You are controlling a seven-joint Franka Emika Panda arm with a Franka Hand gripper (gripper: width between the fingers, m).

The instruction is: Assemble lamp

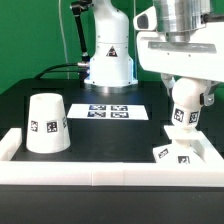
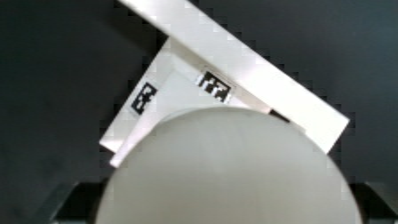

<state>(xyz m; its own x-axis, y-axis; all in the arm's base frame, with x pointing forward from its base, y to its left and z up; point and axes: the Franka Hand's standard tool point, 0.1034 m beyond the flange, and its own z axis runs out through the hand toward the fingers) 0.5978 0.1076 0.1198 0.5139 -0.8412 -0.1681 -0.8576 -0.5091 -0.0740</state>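
My gripper [image 1: 187, 88] is shut on the round white bulb [image 1: 187, 103] and holds it with its tagged neck pointing down, set in the top of the flat square base [image 1: 180, 153]. The base lies on the table in the corner at the exterior view's right, against the white rail. The large tapered shade [image 1: 47, 123] stands mouth down at the exterior view's left. In the wrist view the bulb [image 2: 222, 165] fills the frame between the dark fingers [image 2: 71, 205] of my gripper [image 2: 217, 208]. The base [image 2: 178, 95] with its tags shows beyond it.
The marker board [image 1: 110, 111] lies flat in the middle of the black table. The white rail [image 1: 100, 172] frames the table's front and sides and also shows in the wrist view [image 2: 231, 50]. The robot's base [image 1: 108, 60] stands at the back.
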